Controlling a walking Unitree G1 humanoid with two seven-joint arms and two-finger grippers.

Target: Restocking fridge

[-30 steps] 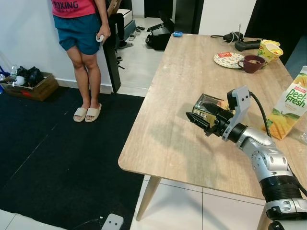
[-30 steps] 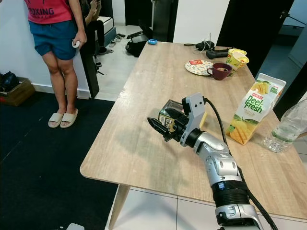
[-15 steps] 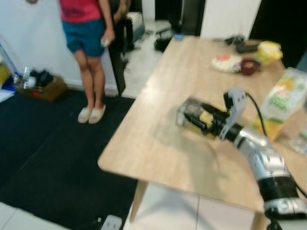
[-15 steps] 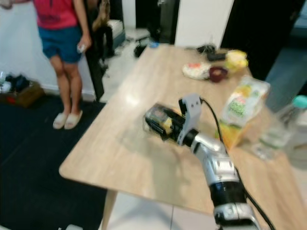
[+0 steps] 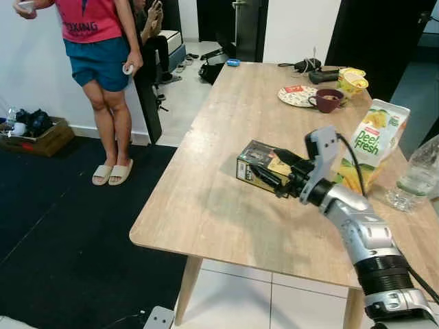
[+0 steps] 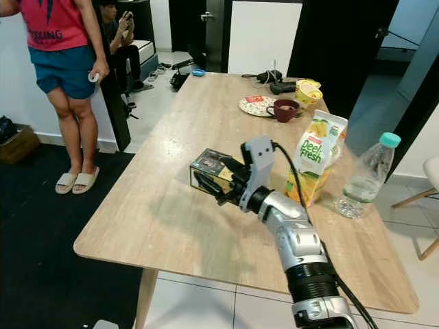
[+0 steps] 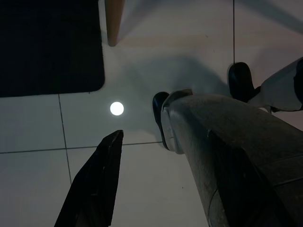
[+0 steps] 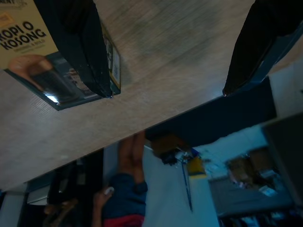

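Observation:
A dark drink box (image 5: pixel 252 162) labelled Kopi O Kosong lies flat on the wooden table (image 5: pixel 226 212), near its middle. My right gripper (image 5: pixel 269 168) is low over the table at the box's near side, and it is open. In the right wrist view its fingers are spread wide: one finger (image 8: pixel 80 42) lies across the box (image 8: pixel 28 52), the other finger (image 8: pixel 255 42) stands apart over bare wood. My left arm hangs idle beside my leg (image 7: pixel 227 151), above the tiled floor.
A Peel Fresh juice carton (image 5: pixel 371 145) and a water bottle (image 5: pixel 417 175) stand to the right of the gripper. A plate (image 5: pixel 295 96), a mug (image 5: pixel 328 101) and a noodle cup (image 5: pixel 352 80) sit at the far end. A person (image 5: pixel 103 62) stands left of the table by a black rug (image 5: pixel 55 226).
The whole view has shifted as my head moved, and the table now sits further left in it. My right gripper has stayed at the drink box.

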